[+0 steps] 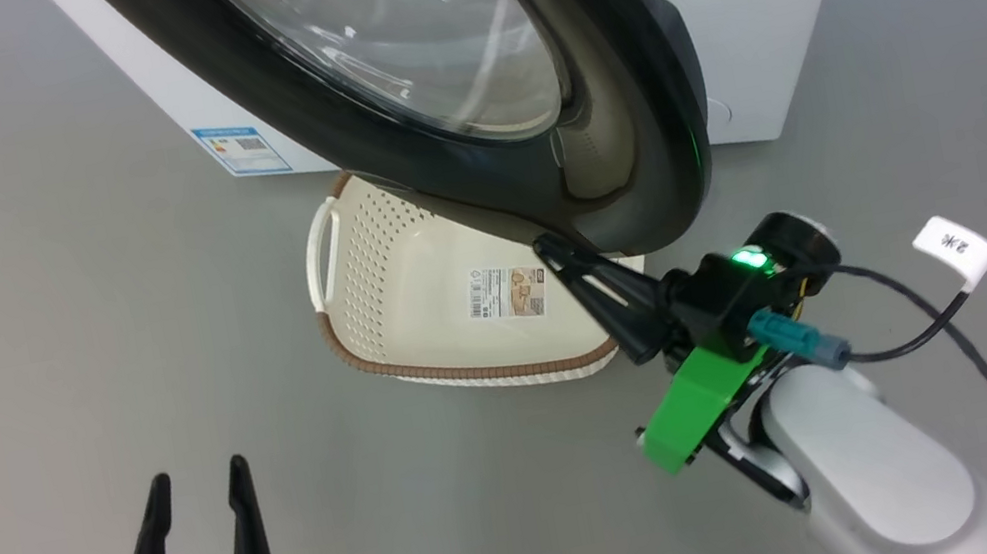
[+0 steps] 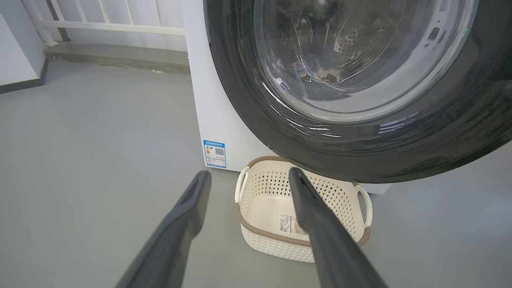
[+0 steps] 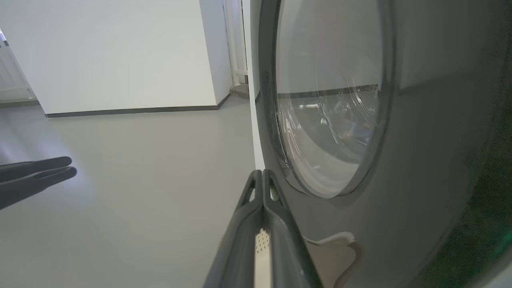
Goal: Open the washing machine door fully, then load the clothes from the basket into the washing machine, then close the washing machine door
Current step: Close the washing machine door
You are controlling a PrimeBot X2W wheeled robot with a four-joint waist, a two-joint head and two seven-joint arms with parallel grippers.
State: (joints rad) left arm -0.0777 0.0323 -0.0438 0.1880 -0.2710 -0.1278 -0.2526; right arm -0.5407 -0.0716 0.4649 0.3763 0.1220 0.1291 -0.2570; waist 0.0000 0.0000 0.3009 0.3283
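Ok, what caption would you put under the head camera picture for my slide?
Shut right gripper at the black rim of the washing machine door, empty basket beneath; left gripper open.

Left gripper (image 1: 198, 471) agape, low; right gripper (image 1: 541, 248) tight together, forearm (image 1: 877, 463) apparently outstretched.

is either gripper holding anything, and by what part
Nothing is held. The left gripper is open and empty; the right gripper is shut on nothing, its tips at the lower rim of the washing machine door.
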